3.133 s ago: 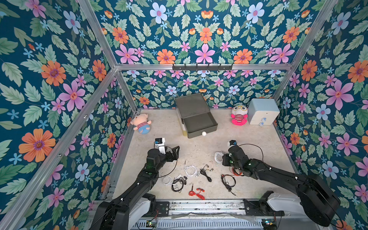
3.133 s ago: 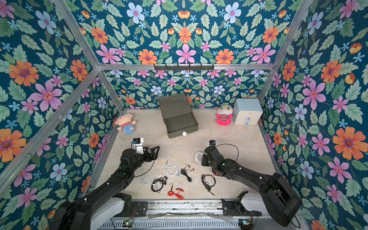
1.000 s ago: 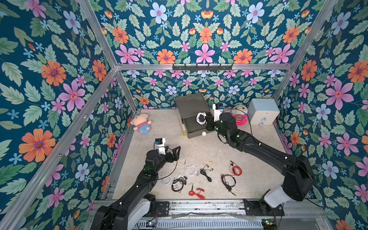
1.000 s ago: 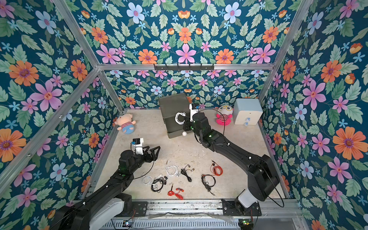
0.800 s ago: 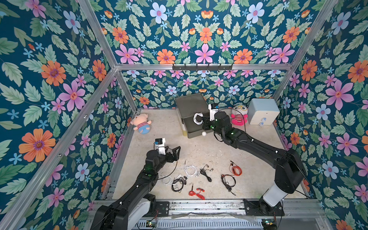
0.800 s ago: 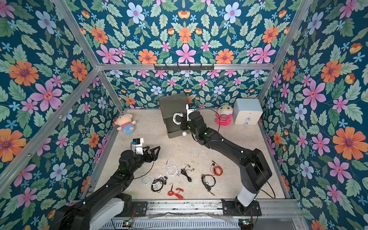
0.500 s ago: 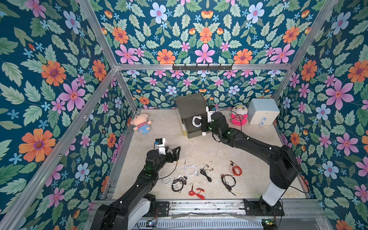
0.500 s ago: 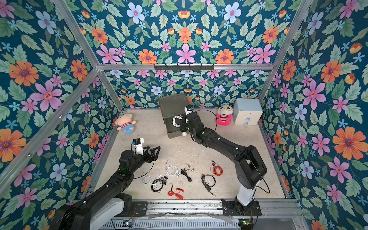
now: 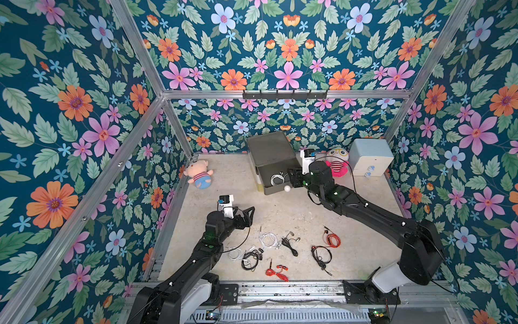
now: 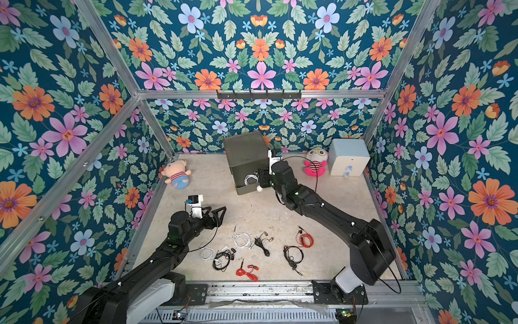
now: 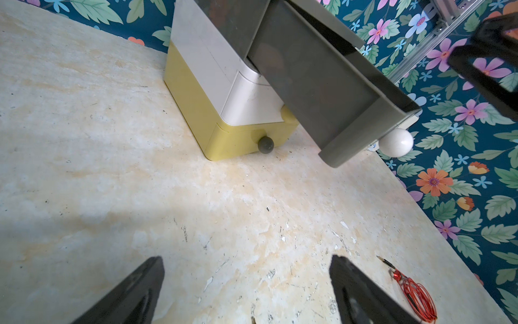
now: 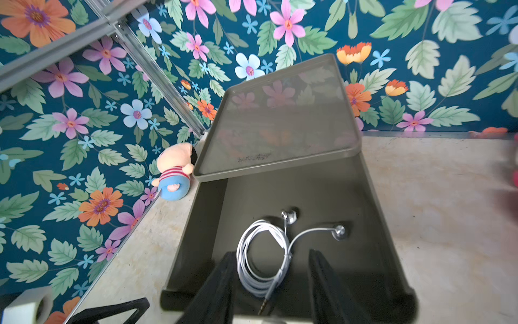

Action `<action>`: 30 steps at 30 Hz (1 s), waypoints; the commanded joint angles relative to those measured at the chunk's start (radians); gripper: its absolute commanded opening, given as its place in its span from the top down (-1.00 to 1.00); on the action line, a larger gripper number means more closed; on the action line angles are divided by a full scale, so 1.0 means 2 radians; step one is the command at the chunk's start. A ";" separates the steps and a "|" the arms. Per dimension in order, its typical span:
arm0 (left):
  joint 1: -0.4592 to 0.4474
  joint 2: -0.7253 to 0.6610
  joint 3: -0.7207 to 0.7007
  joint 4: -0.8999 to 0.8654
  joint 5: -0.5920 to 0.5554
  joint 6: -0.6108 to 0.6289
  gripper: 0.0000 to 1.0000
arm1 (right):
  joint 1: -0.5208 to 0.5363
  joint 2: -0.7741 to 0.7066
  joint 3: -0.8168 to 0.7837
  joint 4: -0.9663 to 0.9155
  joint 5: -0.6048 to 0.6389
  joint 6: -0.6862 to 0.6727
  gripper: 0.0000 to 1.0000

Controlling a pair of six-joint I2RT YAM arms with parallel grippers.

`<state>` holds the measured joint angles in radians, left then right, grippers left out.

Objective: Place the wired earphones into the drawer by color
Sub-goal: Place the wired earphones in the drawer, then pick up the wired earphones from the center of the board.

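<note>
My right hand (image 12: 272,254) is partly open over the drawer (image 12: 372,224), holding nothing. The white earphones (image 12: 255,287) lie inside, between its fingers. My left hand (image 11: 246,258) is wide open and empty.

Two arms are seen in both top views, the left arm (image 9: 207,246) and the right arm (image 9: 364,207). Each is built of rounded matt black segments on a white base (image 9: 388,277). A white camera block (image 9: 225,203) is mounted at each wrist, and thin black cable (image 9: 352,175) is looped alongside. Small green lights (image 9: 335,193) are dotted on the joints. Flat black fingers (image 11: 134,291) are shown in the left wrist view.
</note>
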<state>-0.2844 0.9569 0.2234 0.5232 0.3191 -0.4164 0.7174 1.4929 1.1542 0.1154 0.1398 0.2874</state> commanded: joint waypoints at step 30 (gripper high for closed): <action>-0.190 0.076 0.119 -0.292 -0.194 -0.119 -0.46 | -0.010 -0.387 -0.529 0.256 0.179 -0.073 -0.41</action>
<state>-0.6323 1.0813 0.4431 -0.0177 -0.0170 -0.6060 0.6979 0.7197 0.1028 0.5289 0.4873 0.1555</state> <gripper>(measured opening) 0.737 0.706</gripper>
